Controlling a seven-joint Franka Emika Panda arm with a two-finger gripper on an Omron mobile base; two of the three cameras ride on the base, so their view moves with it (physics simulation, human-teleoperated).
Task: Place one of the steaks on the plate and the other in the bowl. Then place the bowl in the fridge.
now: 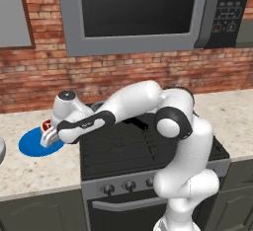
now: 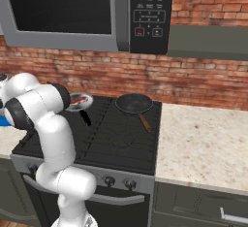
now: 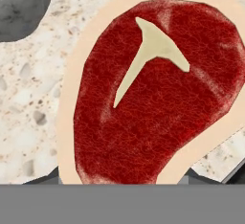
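Observation:
My gripper [image 1: 47,129] reaches left over the counter, at the far edge of the blue plate [image 1: 34,145]. It is shut on one steak [image 1: 46,125], red with a pale fat rim. In the hand view that steak [image 3: 158,94] is very close, with the gripper [image 3: 122,180] closed across its lower edge and speckled counter behind it. The other steak [image 2: 77,100] lies in a grey frying pan [image 2: 86,104] on the stove's back left burner. The bowl [image 1: 1,151] shows as a grey curve at the left edge, and the bowl [image 3: 24,7] is at the upper left of the hand view. The fridge is out of view.
A second frying pan [image 2: 134,104], empty and with its handle pointing forward, sits on the back right burner of the black stove [image 1: 148,151]. A microwave [image 1: 143,13] hangs above against the brick wall. Speckled counter [image 2: 203,143] extends to the right of the stove.

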